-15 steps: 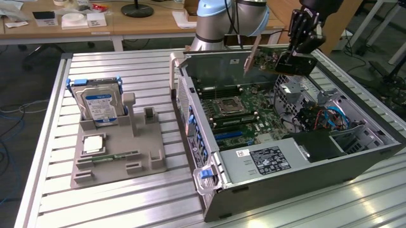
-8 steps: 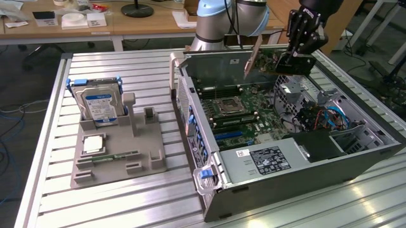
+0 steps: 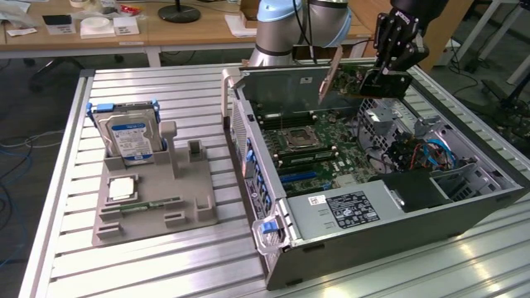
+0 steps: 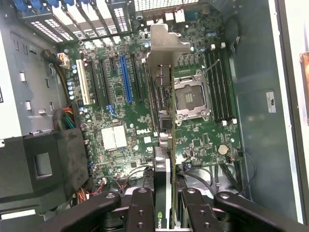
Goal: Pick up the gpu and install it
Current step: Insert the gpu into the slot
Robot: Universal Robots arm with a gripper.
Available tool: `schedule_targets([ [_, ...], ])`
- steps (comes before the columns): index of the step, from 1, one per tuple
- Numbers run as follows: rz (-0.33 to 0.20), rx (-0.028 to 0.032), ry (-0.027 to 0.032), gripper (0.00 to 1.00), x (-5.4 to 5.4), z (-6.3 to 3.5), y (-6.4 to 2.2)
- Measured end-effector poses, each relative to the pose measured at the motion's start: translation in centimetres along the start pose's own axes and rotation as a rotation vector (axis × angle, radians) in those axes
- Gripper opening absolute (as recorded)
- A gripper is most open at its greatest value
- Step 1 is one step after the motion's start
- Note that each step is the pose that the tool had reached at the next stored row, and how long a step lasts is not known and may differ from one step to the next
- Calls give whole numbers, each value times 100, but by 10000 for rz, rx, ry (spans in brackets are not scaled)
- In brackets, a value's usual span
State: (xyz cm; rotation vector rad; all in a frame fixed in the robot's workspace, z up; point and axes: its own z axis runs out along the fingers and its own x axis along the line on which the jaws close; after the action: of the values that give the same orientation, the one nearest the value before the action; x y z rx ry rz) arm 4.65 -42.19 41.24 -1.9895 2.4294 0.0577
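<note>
In the exterior view the jaws are clamped on the graphics card (image 3: 348, 77). They hold it in the air over the far end of the open computer case (image 3: 398, 211), which lies on the slatted worktop (image 3: 166, 267). The card's silver bracket (image 3: 329, 79) hangs down, apart from the motherboard (image 3: 306, 146).

In the wrist view the graphics card (image 4: 166, 159) shows edge-on between the jaws. It sits over the board between the long blue slot (image 4: 129, 79) and the processor socket (image 4: 190, 99). It looks out of line with the slot. If lowered like this, its edge could hit nearby parts, or the bracket (image 4: 164, 41) could catch the case wall. The grip on a thin board may also let it twist.
</note>
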Motion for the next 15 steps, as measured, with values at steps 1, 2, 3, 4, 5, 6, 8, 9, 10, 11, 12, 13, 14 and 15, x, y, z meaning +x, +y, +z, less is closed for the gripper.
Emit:
schedule_targets([
  [1,0,0,0,26,0,0,0],
  [2,-1,0,0,26,0,0,0],
  [3,-13,0,-1,26,0,0,0],
  [4,-45,-1,1,26,0,0,0],
  [5,-113,-2,2,26,0,0,0],
  [6,-225,-3,4,26,0,1,0],
  [8,-528,-1,11,26,0,2,0],
  [9,-701,-1,15,26,0,2,0],
  [10,-877,0,19,26,0,2,0],
  [11,-1045,2,22,26,0,4,-1],
  [12,-1210,4,25,26,0,7,-1],
  [13,-1364,14,28,26,0,9,0],
  [14,-1459,62,25,26,1,13,0],
  [15,-1554,120,20,26,1,18,0],
])
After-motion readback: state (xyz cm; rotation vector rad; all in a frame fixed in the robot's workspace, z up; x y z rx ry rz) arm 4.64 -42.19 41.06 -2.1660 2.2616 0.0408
